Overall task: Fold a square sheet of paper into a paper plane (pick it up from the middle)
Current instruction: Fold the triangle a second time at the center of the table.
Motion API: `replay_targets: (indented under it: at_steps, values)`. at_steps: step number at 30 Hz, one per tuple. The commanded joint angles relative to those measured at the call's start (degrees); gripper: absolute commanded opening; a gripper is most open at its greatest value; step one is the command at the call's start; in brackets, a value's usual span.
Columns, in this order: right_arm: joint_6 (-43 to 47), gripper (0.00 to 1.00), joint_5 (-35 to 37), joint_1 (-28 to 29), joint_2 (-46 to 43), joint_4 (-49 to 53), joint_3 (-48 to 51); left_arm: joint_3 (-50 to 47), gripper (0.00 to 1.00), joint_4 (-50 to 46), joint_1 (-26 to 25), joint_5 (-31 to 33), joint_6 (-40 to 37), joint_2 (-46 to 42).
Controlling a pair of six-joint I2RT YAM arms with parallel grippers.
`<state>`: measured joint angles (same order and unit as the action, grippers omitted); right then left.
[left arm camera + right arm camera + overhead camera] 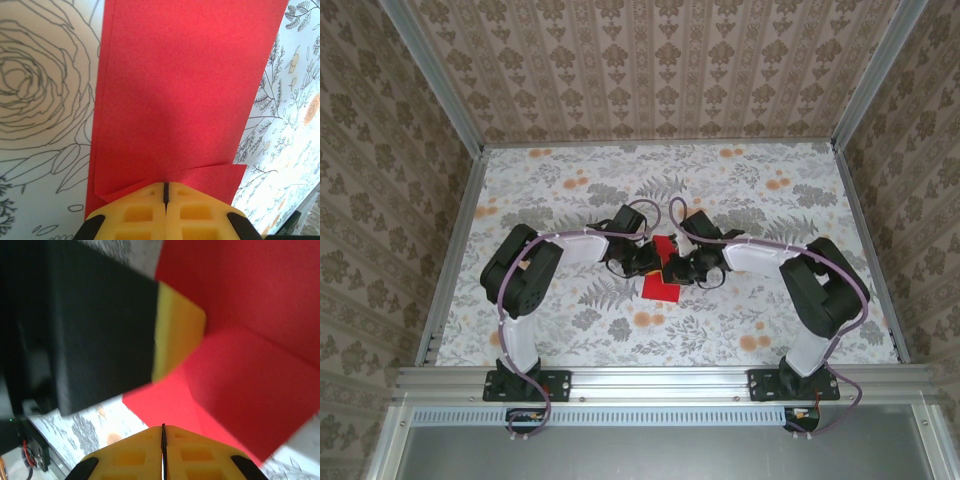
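Lying ahead of left tool [165, 186]: the square sheet of paper [185, 90], its near edge and a small folded flap touching the tips.
State of left tool: jaws pressed together.
State of right tool [163, 430]: jaws narrowed to a slit, the creased sheet touching its tips.
Pinched or not: cannot tell.
Floral worktop [570, 330]: under the sheet, which lies between both tools.
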<state>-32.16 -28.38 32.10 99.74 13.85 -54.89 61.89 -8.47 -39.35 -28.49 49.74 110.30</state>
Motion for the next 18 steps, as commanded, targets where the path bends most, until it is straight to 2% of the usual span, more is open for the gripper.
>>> replay_targets:
  at_steps: [1,10,14,18]
  values:
    - [-1.4,0.10,2.2,0.2,3.7,0.1,-1.3,-1.9,0.01,-3.9,0.3,4.3,0.4,2.2]
    - [-1.2,0.10,4.5,0.2,6.8,1.7,-0.8,-2.1,0.01,-4.4,0.5,4.9,1.1,2.5]
    - [-0.2,0.10,4.6,0.2,4.7,5.0,3.0,-2.5,0.01,-5.5,0.7,5.7,1.6,2.9]
    - [0.9,0.10,1.4,0.8,1.3,7.8,8.2,-3.1,0.00,-5.2,1.1,5.8,2.0,2.9]
